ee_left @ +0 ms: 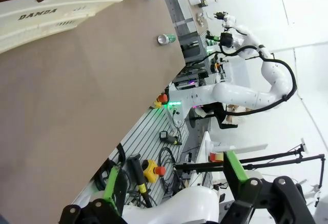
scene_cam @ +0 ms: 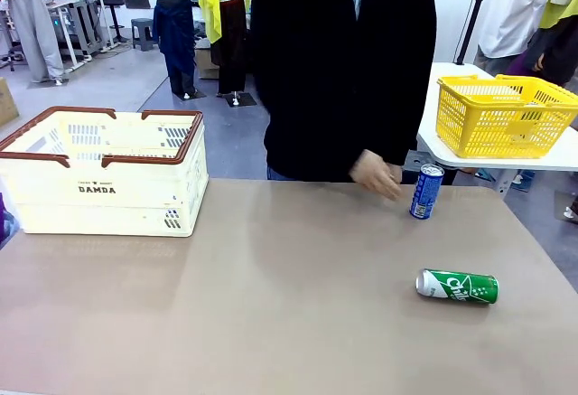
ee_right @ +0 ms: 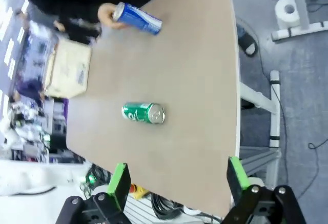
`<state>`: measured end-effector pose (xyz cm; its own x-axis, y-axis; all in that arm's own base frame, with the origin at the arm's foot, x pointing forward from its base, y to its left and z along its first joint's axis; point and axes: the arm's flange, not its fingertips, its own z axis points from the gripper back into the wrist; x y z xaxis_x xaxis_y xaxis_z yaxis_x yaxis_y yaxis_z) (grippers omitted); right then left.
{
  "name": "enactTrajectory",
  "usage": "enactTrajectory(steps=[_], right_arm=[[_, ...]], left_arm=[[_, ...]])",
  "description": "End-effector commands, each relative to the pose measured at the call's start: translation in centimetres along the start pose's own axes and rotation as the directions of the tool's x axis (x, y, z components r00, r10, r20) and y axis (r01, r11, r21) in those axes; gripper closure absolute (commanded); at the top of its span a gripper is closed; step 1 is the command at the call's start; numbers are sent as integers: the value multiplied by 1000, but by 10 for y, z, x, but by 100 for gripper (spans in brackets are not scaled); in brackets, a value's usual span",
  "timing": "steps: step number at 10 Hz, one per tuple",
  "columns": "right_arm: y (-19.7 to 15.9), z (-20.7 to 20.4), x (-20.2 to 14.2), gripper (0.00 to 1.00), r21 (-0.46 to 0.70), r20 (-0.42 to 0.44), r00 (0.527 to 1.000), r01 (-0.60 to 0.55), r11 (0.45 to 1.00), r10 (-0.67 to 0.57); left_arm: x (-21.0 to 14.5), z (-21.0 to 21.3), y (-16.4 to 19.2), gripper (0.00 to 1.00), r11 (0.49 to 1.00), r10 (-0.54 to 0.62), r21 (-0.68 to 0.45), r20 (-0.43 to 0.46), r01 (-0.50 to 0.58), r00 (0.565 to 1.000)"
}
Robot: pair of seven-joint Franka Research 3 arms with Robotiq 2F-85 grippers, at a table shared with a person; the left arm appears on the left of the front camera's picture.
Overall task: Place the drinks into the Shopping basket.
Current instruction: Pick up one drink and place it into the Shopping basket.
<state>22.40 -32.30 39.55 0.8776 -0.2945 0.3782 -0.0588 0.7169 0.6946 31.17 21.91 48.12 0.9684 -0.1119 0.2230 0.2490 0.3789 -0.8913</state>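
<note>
Read the table (scene_cam: 271,323) in the front view as a clock face, with 6 o'clock at the robot's edge.

Nearest you, both claws are spread wide with nothing between the green pads. The left gripper (ee_left: 170,161) hangs off the table's near side, over cables and rails. The right gripper (ee_right: 177,165) hangs above the table's edge, and in its own view the green can (ee_right: 143,113) lies at 11 o'clock from it.

That green can (scene_cam: 457,286) lies on its side at about 4 o'clock, its silver end towards the table's middle.

Farther off, at 2 o'clock, the blue can (scene_cam: 426,191) stands upright near the far edge. The person's hand (scene_cam: 377,174) is just beside it, at its 10 o'clock. In the right wrist view the hand (ee_right: 105,16) sits against the can's top end (ee_right: 137,18); you cannot tell whether it grips.

At 10 o'clock, well apart from both cans, the Shopping basket (scene_cam: 90,205) sits on the table by its far left edge.

Beyond the table at 2 o'clock, a yellow basket (scene_cam: 501,115) rests on a white side table.
</note>
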Motion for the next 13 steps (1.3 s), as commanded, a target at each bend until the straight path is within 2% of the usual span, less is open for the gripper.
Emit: enactTrajectory(steps=[1, 3, 4, 5, 6, 7, 8, 10, 11, 12, 13], right_arm=[[-12, -13, -2, 0, 24, 78, 997, -17, 1000, 16], [15, -22, 9, 0, -20, 88, 992, -92, 996, 93], [50, -39, 26, 0, -67, 33, 983, -178, 982, 180], [89, -63, 42, 0, -90, -40, 952, -307, 947, 305], [128, -94, 56, 0, -86, -140, 895, -436, 896, 423], [168, -127, 66, 0, -53, -215, 803, -577, 815, 555], [208, -162, 70, 0, -7, -301, 666, -717, 697, 682], [258, -216, 54, 0, 110, -431, 314, -912, 395, 846], [275, -235, 38, 0, 178, -420, 113, -963, 204, 901], [287, -250, 23, 0, 189, -417, -19, -980, 66, 909], [289, -260, 16, 0, 232, -471, -88, -972, 27, 878]], left_arm=[[0, 0, -5, 0, 1000, 7, -11, 6, -7, 1000], [0, 0, -5, 0, 1000, 7, -11, 6, -7, 1000], [0, 0, -5, 0, 1000, 7, -11, 6, -7, 1000], [0, 0, -5, 0, 1000, 7, -11, 6, -7, 1000], [0, 0, -5, 0, 1000, 7, -11, 6, -7, 1000], [0, 0, -5, 0, 1000, 7, -11, 6, -7, 1000], [0, 0, -5, 0, 1000, 7, -11, 6, -7, 1000], [0, 0, -5, 0, 1000, 7, -11, 6, -7, 1000], [0, 0, -5, 0, 1000, 7, -11, 6, -7, 1000], [0, 0, -5, 0, 1000, 7, -11, 6, -7, 1000], [0, 0, -5, 0, 1000, 7, -11, 6, -7, 1000]])
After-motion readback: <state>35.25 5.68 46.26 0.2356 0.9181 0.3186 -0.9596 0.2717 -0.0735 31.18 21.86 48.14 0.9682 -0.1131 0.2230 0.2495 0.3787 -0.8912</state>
